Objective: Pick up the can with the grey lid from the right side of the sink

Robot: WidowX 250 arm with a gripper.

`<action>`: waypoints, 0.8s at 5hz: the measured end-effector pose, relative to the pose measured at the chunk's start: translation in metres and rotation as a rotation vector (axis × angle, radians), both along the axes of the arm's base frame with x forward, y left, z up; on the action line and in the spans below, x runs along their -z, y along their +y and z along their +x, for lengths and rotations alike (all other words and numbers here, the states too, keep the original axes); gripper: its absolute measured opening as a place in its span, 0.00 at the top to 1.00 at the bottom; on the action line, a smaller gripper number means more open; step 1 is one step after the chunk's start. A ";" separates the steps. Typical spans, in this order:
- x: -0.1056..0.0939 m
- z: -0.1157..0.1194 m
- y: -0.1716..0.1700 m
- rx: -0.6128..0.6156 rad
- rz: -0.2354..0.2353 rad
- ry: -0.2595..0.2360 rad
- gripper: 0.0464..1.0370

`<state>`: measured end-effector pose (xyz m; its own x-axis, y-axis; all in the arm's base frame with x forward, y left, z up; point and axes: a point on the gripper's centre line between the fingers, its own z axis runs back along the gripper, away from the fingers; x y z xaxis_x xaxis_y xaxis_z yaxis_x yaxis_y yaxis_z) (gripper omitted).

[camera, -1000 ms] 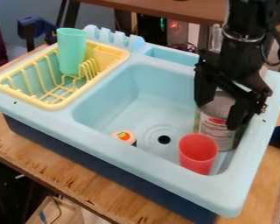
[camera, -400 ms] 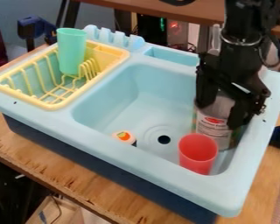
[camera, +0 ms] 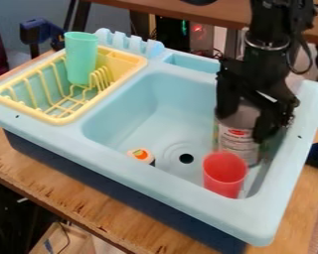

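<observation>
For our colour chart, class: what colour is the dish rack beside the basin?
Yellow; the dish rack shows in the camera view.

As you look down, the sink unit (camera: 155, 183) sits on the table (camera: 55, 186), its dish rack (camera: 68, 119) at your left and its basin (camera: 182, 94) to the right. One cup (camera: 82, 57) stands upright in the rack, toward its back. In the basin, you have the drain (camera: 186, 158) between a small toy piece (camera: 141, 155) on its left, near the front wall, and another cup (camera: 224, 174) at its right and nearer you. Just behind that cup stands the can (camera: 238, 141), toward the basin's right side. Along the unit's back edge, the slotted holder (camera: 128, 43) lies behind the rack, left of a shallow compartment (camera: 192, 63) behind the basin.
</observation>
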<state>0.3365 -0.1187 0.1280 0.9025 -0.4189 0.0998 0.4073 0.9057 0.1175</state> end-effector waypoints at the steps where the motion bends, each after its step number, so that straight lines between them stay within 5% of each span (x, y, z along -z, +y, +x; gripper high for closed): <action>1: 0.000 0.002 0.029 -0.104 0.090 0.007 0.03; 3: -0.003 0.003 0.069 -0.197 0.216 0.009 0.03; 4: -0.001 0.001 0.087 -0.244 0.242 0.027 0.03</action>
<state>0.3377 -0.0318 0.1290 0.9800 -0.1989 -0.0013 0.1880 0.9239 0.3332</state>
